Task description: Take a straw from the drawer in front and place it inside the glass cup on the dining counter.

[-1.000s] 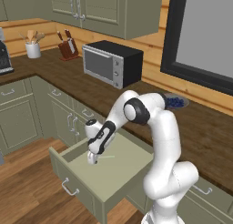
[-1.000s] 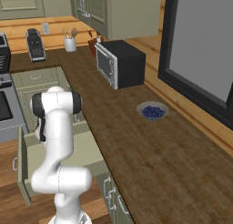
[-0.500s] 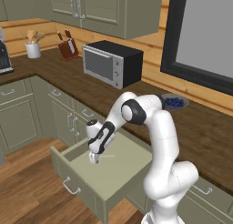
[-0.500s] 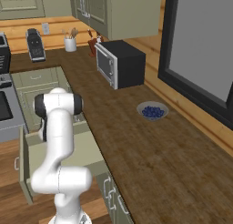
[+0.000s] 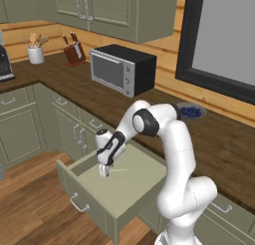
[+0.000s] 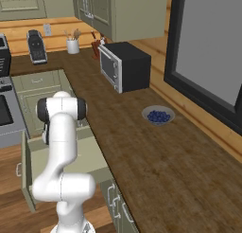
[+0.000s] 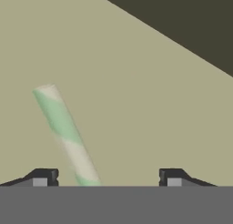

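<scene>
Hand view, green-and-white striped straw (image 7: 68,136) lying on the drawer (image 5: 130,188) floor, between the gripper (image 7: 108,176) fingertips, jaws spread apart, not touching the straw.

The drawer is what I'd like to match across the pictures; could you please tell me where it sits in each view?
Left base view: the drawer stands pulled open at lower centre, below the worktop edge.
Right base view: lower left, partly behind the white arm.
Hand view: its pale floor covers most of the picture.
Shared landmarks: the microwave in both base views; the straw on the drawer floor in the left base and hand views.
</scene>
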